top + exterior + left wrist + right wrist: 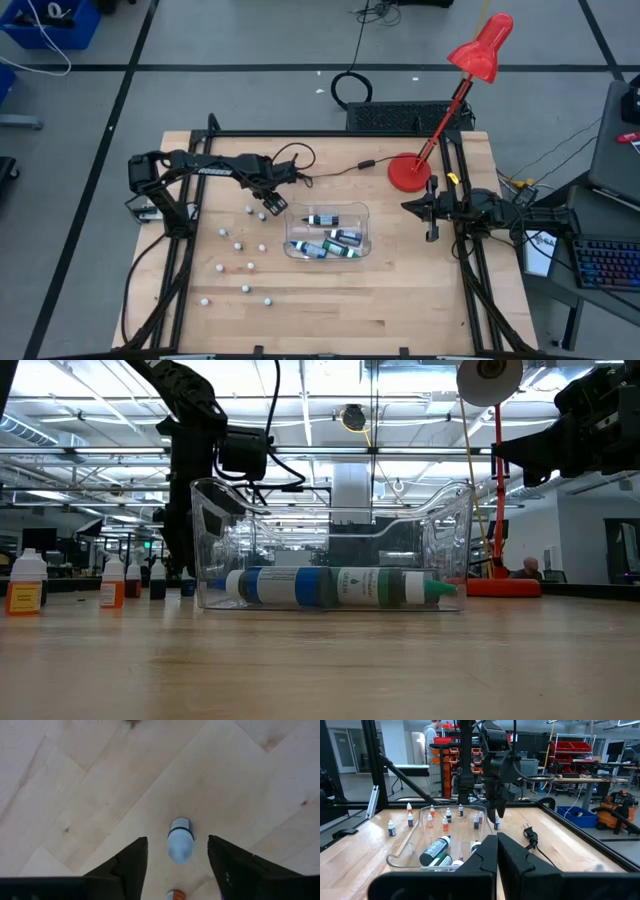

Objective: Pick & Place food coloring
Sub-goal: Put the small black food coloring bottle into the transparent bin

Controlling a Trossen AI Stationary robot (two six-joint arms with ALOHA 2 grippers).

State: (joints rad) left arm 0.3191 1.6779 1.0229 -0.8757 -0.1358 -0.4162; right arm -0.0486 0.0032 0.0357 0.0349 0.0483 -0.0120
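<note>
Left wrist view: open left jaws (176,857) straddle food coloring bottle (180,840), bare table (90,795) around.

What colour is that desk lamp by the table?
Red: the lamp shows best in the high view.

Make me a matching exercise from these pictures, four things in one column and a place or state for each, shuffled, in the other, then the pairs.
1. left gripper
2. right gripper
3. clear tub
4. red lamp

A. holds bottles lying flat
B. shut, at the table's right edge
C. open above a small bottle
D. stands behind the tub, toward the right

Pairs: 1-C, 2-B, 3-A, 4-D
</note>
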